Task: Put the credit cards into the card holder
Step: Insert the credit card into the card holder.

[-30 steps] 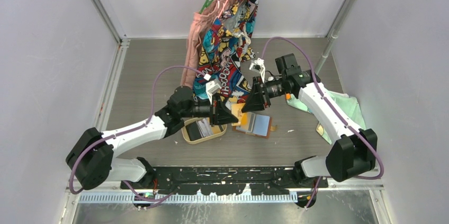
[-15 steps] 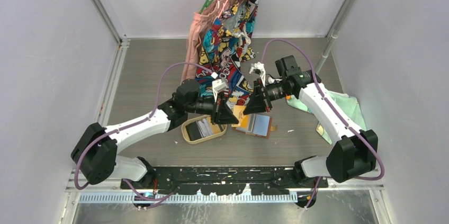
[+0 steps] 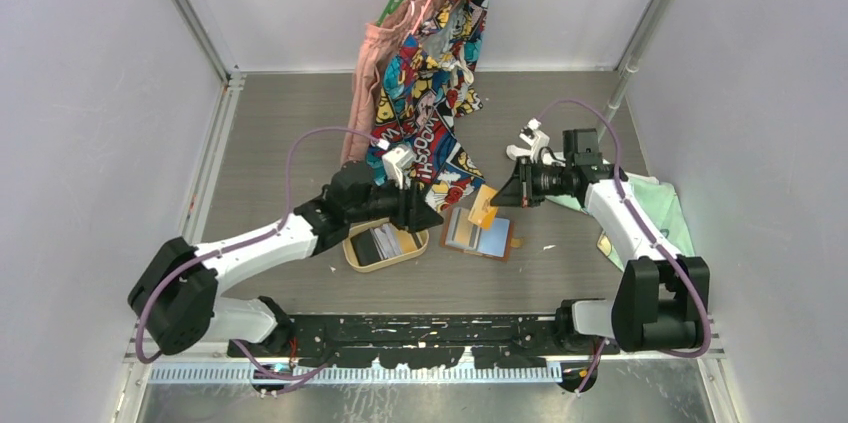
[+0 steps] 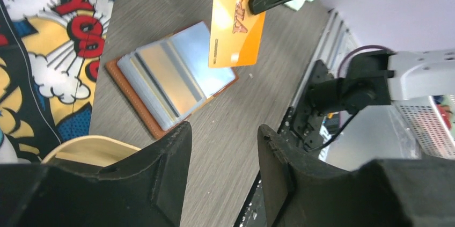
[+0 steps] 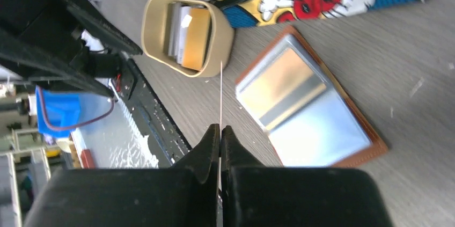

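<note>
Light-wood oval tray (image 5: 152, 34) is sitting nearest the bases, holding more plastic credit cards (image 5: 188, 31). Just beside it, the tan-brown leather card holder (image 5: 308, 103) is lying open, clear sleeves facing up. The left gripper (image 4: 224, 130) is hovering by the tray's far rim, fingers spread and empty. Beyond, the right gripper (image 5: 220, 129) is pinching a thin yellow plastic credit card (image 4: 236, 20) by one edge above the holder. Doing this well is calling for angling the card's free edge into a sleeve mouth, probably with the empty gripper pinning the leather. Glare is making it hard to tell which sleeves are already full, and the snap button is hiding from every view.
</note>
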